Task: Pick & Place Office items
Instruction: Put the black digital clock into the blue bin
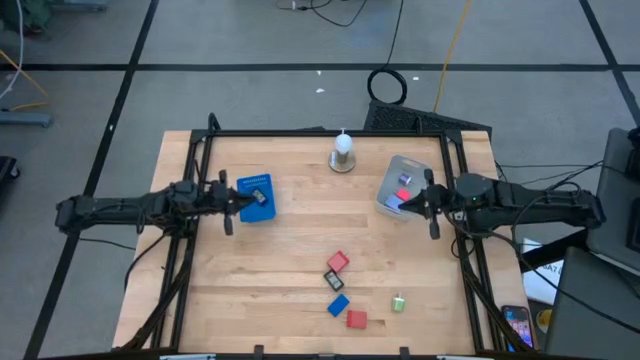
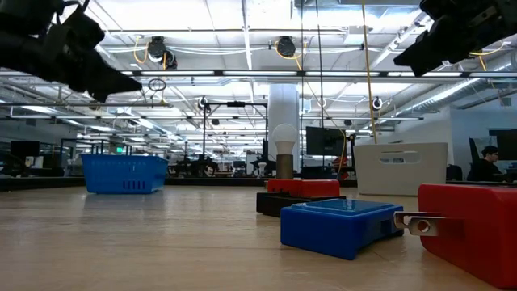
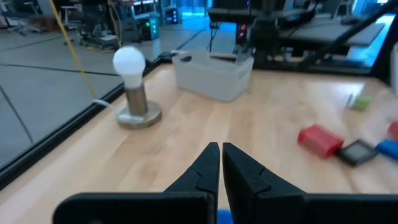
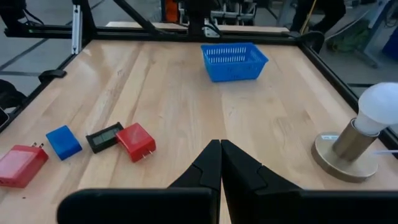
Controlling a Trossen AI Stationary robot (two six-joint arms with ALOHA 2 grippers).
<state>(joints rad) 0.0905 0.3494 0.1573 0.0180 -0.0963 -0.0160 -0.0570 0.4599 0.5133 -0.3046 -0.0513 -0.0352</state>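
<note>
Several small office items lie flat near the table's near edge: a red block (image 1: 338, 262), a black piece (image 1: 334, 281), a blue block (image 1: 338, 305), a second red block (image 1: 357, 319) and a green piece (image 1: 398, 302). Another red piece (image 1: 404, 180) lies inside the grey tub (image 1: 392, 172). My left gripper (image 1: 260, 198) hovers shut over the blue basket (image 1: 256, 184), holding nothing; its fingers (image 3: 221, 155) meet. My right gripper (image 1: 407, 203) hovers shut above the tub's near side, also empty (image 4: 221, 152).
A white bulb on a round metal base (image 1: 343, 152) stands near the far edge, between basket and tub. Black frame rails (image 1: 196, 170) run along the table's left, right and far sides. Bare wood (image 1: 320, 215) lies between the two grippers.
</note>
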